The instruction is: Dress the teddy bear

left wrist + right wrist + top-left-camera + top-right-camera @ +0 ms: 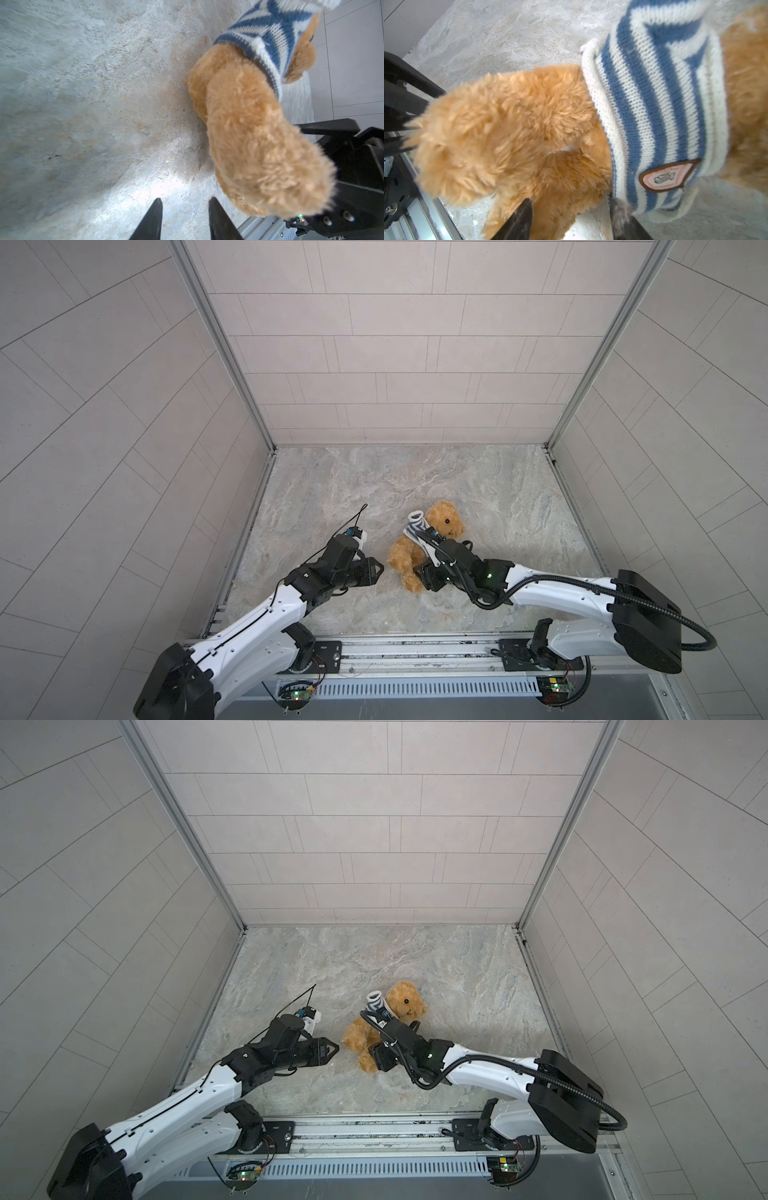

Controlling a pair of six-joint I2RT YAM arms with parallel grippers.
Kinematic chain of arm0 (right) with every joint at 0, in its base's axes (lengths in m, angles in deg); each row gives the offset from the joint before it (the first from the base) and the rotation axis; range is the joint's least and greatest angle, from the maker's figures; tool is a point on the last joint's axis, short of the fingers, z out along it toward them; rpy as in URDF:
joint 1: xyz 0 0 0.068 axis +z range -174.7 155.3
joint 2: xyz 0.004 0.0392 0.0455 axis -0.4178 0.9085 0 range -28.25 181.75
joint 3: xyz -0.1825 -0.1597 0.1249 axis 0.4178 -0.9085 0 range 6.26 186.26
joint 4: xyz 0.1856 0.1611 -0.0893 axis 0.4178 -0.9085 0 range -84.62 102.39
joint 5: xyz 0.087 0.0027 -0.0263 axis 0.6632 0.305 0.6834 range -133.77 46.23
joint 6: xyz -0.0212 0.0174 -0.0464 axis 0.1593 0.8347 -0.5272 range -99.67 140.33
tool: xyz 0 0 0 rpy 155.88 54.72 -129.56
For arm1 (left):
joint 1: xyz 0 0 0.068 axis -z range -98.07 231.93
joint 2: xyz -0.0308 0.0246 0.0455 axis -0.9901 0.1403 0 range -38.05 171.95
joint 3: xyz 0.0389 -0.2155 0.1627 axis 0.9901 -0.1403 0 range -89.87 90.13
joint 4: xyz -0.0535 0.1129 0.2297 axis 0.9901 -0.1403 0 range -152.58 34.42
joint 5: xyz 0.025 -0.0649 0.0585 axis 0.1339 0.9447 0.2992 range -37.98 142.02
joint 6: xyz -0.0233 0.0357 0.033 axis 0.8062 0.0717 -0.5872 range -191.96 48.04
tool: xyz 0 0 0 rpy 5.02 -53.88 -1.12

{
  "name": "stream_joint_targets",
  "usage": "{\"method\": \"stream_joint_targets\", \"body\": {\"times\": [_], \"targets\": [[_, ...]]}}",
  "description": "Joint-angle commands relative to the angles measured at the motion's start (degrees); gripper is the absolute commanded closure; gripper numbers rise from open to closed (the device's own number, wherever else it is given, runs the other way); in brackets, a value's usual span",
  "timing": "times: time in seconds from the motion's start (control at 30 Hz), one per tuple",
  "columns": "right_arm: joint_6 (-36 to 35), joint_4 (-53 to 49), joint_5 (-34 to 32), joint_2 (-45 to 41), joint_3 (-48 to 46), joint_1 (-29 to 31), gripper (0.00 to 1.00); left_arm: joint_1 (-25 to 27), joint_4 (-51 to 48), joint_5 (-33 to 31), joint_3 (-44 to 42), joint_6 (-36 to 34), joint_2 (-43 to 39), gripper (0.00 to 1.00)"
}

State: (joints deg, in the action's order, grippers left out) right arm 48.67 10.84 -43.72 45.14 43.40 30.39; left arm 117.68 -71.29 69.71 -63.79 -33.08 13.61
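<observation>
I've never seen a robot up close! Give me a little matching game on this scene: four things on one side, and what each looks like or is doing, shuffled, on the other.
Things:
1. teddy bear
2. striped sweater
3. left gripper
4. right gripper

Descriptions:
A. fingers apart over the tabletop, holding nothing
B. blue and white, wrapped around the bear's upper body
C. right up against the bear's lower body, by the sweater's hem
D. golden-brown and fluffy

Pairs: 1-D, 2-B, 3-A, 4-C
</observation>
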Motion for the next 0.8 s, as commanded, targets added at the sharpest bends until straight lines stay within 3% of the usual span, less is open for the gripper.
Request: {"method": "stream_joint_targets", "body": {"times": [0.0, 0.53, 0.77], "targets": [[-0.21, -3.32, -3.51, -2.94, -0.43, -0.41, 0.38, -0.32, -2.61, -0.62, 2.11, -2.15, -0.68, 0.59], [-5.05, -15.63, -1.66, -16.92, -4.16, -13.47, 0.39, -1.65, -3.76, -0.62, 4.65, -3.7, -2.44, 0.59], [-5.64, -17.77, -0.01, -18.43, -1.99, -14.42, 0.37, -1.8, -3.98, -1.23, 9.36, -6.14, 1.27, 0.59]]}}
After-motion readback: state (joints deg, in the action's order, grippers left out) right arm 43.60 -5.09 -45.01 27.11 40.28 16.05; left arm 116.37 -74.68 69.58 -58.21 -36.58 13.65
